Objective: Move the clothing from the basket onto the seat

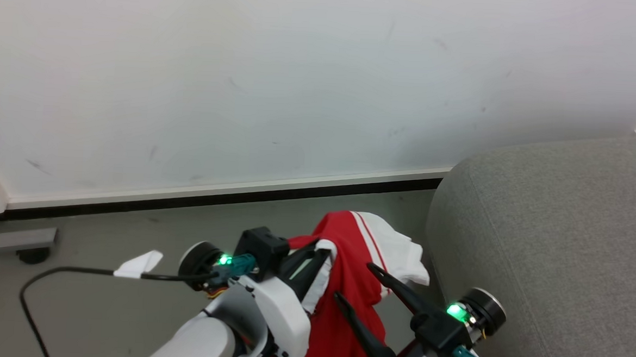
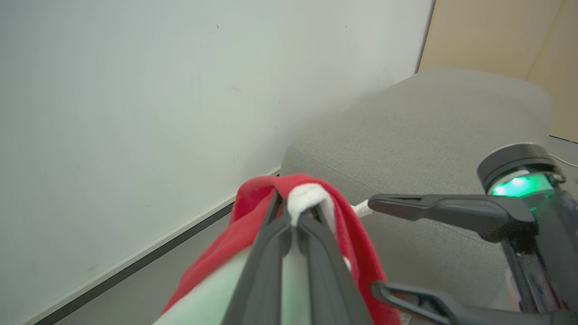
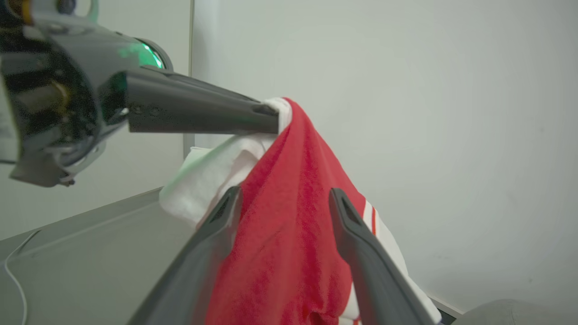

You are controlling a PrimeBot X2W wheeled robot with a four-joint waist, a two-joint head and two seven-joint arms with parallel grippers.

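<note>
A red garment with white panels and thin stripes hangs in the air beside the grey sofa, held at its top fold. My left gripper is shut on that fold, and the left wrist view shows the white and red cloth pinched at its fingertips. My right gripper is open just right of it. In the right wrist view its two fingers stand on either side of the hanging red cloth. The basket is out of view.
A white wall with a dark baseboard runs close behind. A black cable with a white tag hangs from my left arm, and on the grey floor to the left is a low grey wheeled base. The sofa's rounded arm is close at the right.
</note>
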